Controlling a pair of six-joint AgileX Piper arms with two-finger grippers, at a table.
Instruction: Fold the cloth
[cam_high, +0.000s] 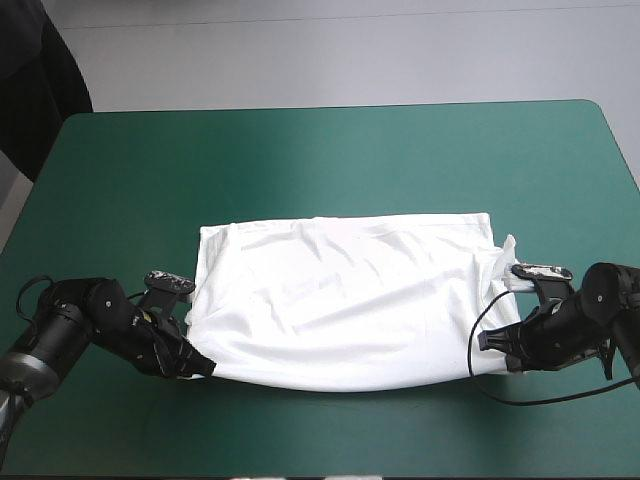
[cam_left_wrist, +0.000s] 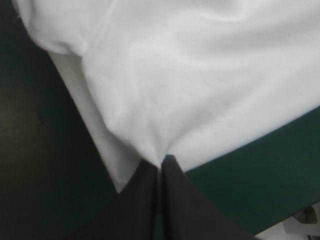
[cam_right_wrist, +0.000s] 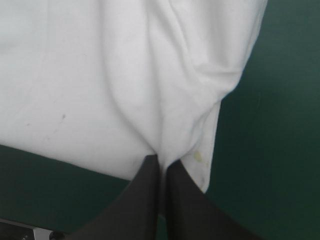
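The white T-shirt (cam_high: 345, 300) lies folded into a wide band across the middle of the teal-green table (cam_high: 330, 160), its near edge sagging in a curve toward me. At the band's near left corner my left gripper (cam_high: 203, 366) is shut on the T-shirt. In the left wrist view that gripper (cam_left_wrist: 161, 164) pinches the cloth (cam_left_wrist: 200, 75) at the fingertips, and the fabric fans out ahead. My right gripper (cam_high: 487, 345) is shut on the near right corner. The right wrist view shows the right gripper (cam_right_wrist: 161, 161) pinching a gathered fold of T-shirt (cam_right_wrist: 100, 75).
Bare teal-green cover lies beyond the T-shirt toward the far edge and on both sides. A narrow strip of cover (cam_high: 330, 430) runs between the cloth and the near edge. A sleeve tip (cam_high: 506, 250) sticks out at the band's right end.
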